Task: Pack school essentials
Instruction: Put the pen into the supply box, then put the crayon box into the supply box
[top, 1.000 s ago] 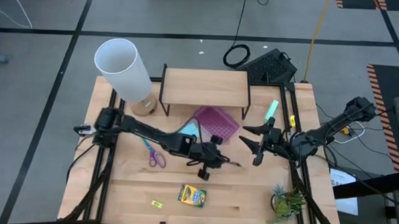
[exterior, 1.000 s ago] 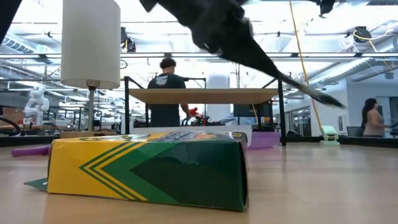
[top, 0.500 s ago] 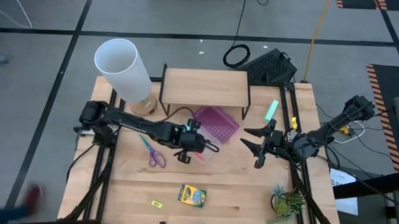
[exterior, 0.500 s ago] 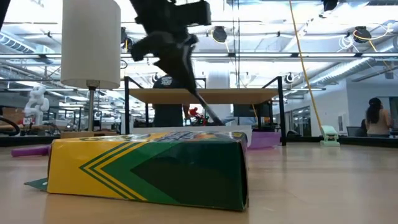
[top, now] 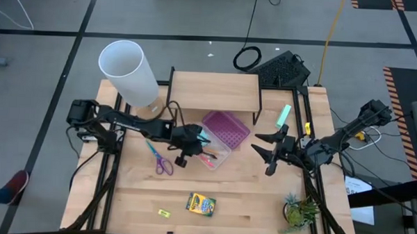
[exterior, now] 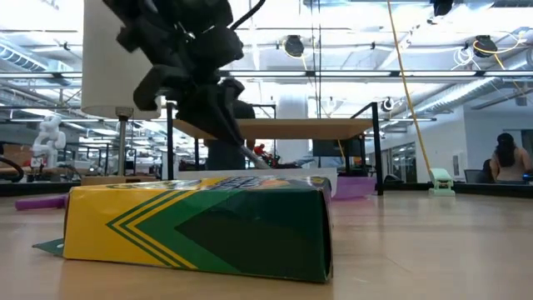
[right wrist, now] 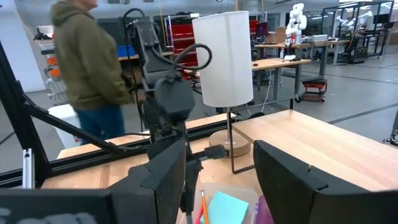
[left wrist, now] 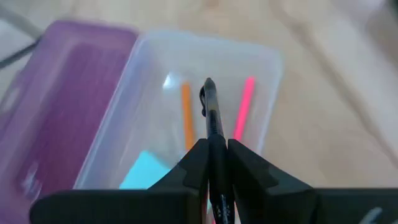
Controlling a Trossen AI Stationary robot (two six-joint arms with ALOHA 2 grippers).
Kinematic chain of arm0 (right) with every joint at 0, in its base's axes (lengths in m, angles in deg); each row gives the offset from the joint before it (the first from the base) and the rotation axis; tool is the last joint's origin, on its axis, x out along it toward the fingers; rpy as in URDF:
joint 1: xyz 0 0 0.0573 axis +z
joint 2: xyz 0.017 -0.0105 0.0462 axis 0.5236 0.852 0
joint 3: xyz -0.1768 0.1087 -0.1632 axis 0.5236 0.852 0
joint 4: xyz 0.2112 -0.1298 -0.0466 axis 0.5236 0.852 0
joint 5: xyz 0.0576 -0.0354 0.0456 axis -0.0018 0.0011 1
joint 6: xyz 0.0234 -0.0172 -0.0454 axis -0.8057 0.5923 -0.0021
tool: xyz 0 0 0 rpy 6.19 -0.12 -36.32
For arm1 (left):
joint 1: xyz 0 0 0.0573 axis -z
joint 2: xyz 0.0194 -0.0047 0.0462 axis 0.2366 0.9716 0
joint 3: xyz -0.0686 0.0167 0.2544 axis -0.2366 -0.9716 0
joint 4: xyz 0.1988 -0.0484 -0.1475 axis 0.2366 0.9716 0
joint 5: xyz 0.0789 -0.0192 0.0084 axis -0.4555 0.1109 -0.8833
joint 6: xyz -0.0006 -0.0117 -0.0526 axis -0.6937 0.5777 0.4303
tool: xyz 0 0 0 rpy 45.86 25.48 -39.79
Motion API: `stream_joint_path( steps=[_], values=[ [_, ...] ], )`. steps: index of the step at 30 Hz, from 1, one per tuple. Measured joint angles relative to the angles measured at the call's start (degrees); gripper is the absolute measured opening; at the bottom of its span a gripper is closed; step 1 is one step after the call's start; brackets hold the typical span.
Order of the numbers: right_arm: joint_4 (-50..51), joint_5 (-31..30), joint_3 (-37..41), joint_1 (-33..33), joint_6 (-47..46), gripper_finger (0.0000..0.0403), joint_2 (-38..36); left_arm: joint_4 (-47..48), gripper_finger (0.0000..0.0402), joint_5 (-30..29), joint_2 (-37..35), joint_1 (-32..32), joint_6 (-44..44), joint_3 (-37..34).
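The left claw (left wrist: 214, 163) is clenched on a black pen (left wrist: 211, 118), which sticks out past its tips, hanging above the clear case (left wrist: 261, 68). An orange pencil (left wrist: 186, 115), a pink pen (left wrist: 244, 115) and a blue sticky-note pad (left wrist: 146, 171) lie inside. The right claw (top: 268, 150) waits spread apart near the surface's (top: 261, 202) right edge.

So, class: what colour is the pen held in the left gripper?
Black. The left gripper pinches the black pen above the clear case; left wrist view shows it best.

Pale, smooth-grained wooden bench (top: 261, 202) carries a frosted translucent plastic case (left wrist: 205, 106) with a ribbed purple plastic lid (top: 226, 129), beside a glossy yellow-green printed cardboard crayon box (exterior: 200, 227).
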Motion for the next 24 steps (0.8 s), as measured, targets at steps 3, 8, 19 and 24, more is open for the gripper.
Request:
stream_joint_path(
  steps=[3,8,19,24],
  values=[
    [-0.4,0.0,0.0,0.0,-0.1,0.0183,0.4,-2.7,0.0058,5.8,0.3,-2.2,-3.0,-2.3],
    [-0.4,-0.1,0.0,0.0,-0.3,0.0183,0.4,-5.0,0.0061,5.4,0.5,-5.1,-2.8,-4.4],
    [-0.4,0.1,0.0,0.0,-0.1,0.0183,1.3,-4.5,0.0143,-1.3,0.5,-5.4,0.2,-4.8],
    [-0.4,0.1,0.0,0.0,0.0,0.0183,1.3,-3.4,0.0226,-6.1,0.2,-2.9,0.2,-4.8]
  ],
)
